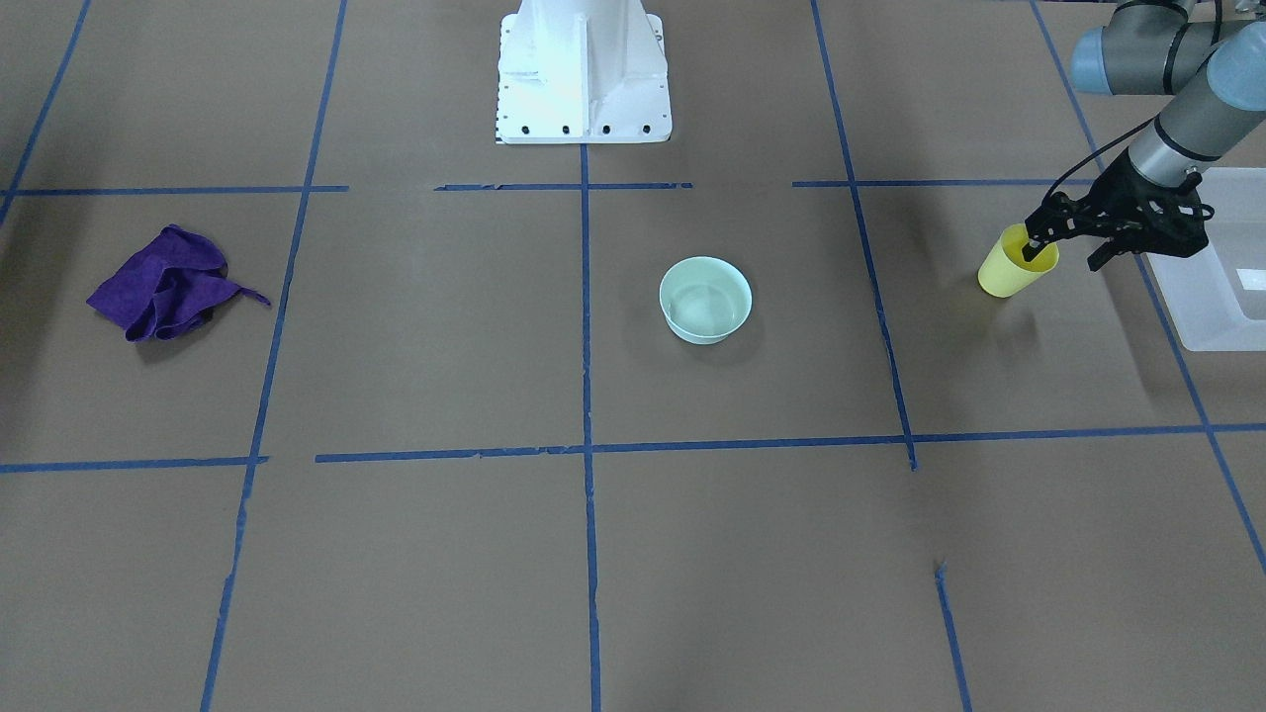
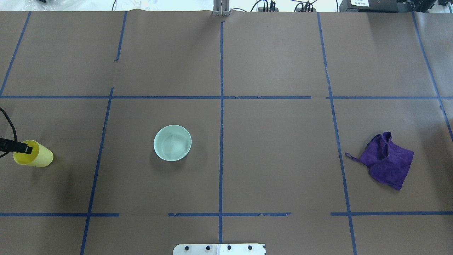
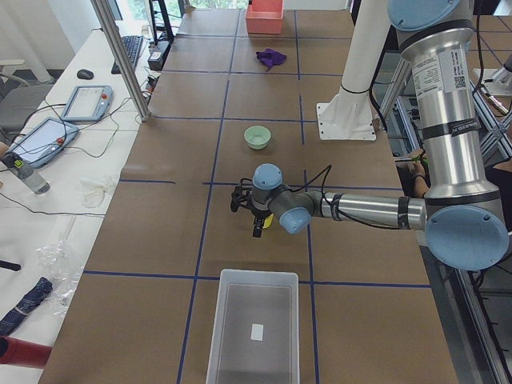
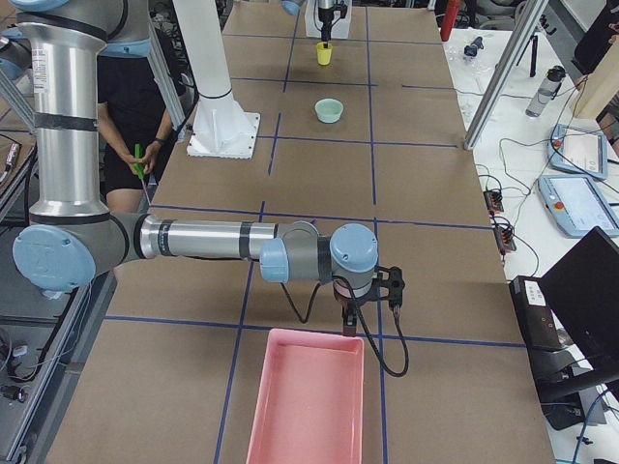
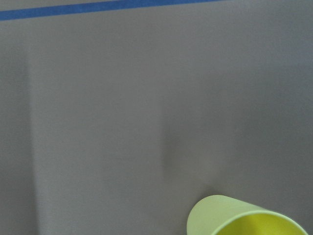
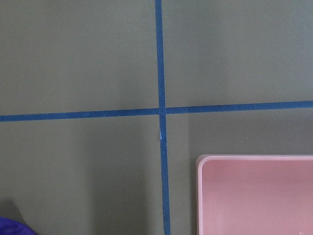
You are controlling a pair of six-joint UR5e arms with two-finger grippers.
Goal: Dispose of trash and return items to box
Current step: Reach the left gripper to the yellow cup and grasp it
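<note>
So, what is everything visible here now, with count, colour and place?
yellow cup: one, yellow, upright, beside the box
bowl: one, mint green, near the table's middle
cloth: one, purple, robot's right side
box: one, translucent white, left end
tray: one, pink, right end
robot base: one, white, table edge
left gripper: one, black, open at the yellow cup's rim
right gripper: one, black, by the tray; open

No legible text anywhere. The small white label point(image 3: 258, 331) inside the translucent frosted-white rectangular plastic bin point(image 3: 276, 356) is too small to read. The white code sticker point(image 3: 461, 68) on the near silver arm tube point(image 3: 444, 120) has unreadable print. The white tag point(image 2: 360, 3) on the black box point(image 2: 375, 6) at the far edge of the worktop point(image 2: 276, 53) is blurred.
</note>
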